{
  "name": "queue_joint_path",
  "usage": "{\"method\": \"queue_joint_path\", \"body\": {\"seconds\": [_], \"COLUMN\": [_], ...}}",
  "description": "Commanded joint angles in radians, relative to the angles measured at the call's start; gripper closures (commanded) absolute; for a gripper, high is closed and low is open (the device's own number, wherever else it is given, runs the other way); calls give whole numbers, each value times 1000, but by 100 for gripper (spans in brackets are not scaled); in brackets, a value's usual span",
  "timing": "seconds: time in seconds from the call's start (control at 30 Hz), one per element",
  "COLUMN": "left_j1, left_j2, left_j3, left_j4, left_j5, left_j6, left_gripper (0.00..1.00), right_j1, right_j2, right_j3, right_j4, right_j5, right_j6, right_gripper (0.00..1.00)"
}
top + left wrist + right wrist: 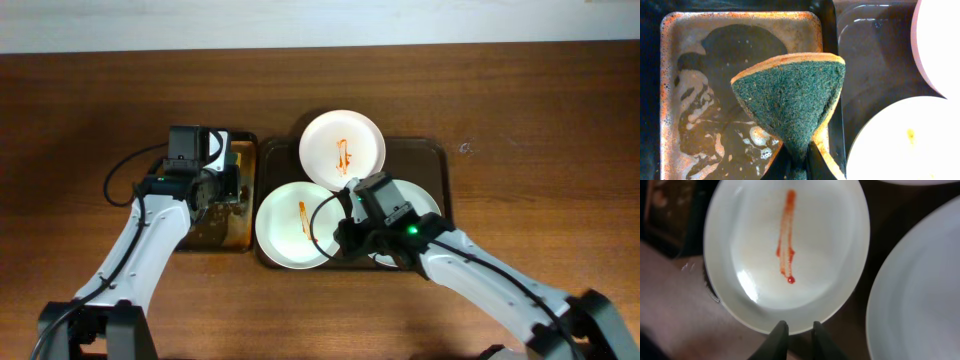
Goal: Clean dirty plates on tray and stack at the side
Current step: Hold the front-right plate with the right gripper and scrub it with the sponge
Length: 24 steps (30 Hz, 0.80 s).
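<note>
Three white plates lie on the large dark brown tray [425, 150]. The far plate [342, 148] and the front-left plate [298, 225] each carry an orange-red smear. The front-right plate [432, 205] is mostly hidden under my right arm. My right gripper [345, 232] is at the right rim of the front-left plate. In the right wrist view its fingers [800, 327] stand slightly apart over the near rim of that smeared plate [790, 245]. My left gripper [795, 165] is shut on a folded green-yellow sponge [790, 95] above the small tray [680, 30].
The small tray [235, 235] sits left of the large tray and holds brownish soapy water. The front-left plate reaches over the large tray's left rim. Bare wood tabletop lies left, right and in front of the trays.
</note>
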Motion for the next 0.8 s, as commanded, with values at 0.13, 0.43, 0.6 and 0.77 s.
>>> {"method": "queue_joint_path", "body": {"seconds": [0.13, 0.43, 0.6, 0.77], "left_j1": [-30, -182, -245, -293], "left_j2": [-78, -80, -78, -21], "left_j3": [19, 18, 14, 13], "left_j4": [-11, -36, -60, -71], "left_j5": [42, 105, 158, 202], "left_j6": [-6, -7, -128, -445], "left_gripper": [100, 100, 100, 100], "right_j1": [29, 29, 26, 26], "right_j2": [106, 184, 192, 192], "right_j3": [13, 13, 13, 13], "right_j4": [29, 49, 74, 74], "right_j5": [69, 105, 105, 105], "right_j6": [157, 377, 377, 377], "right_gripper": [67, 68, 82, 88]}}
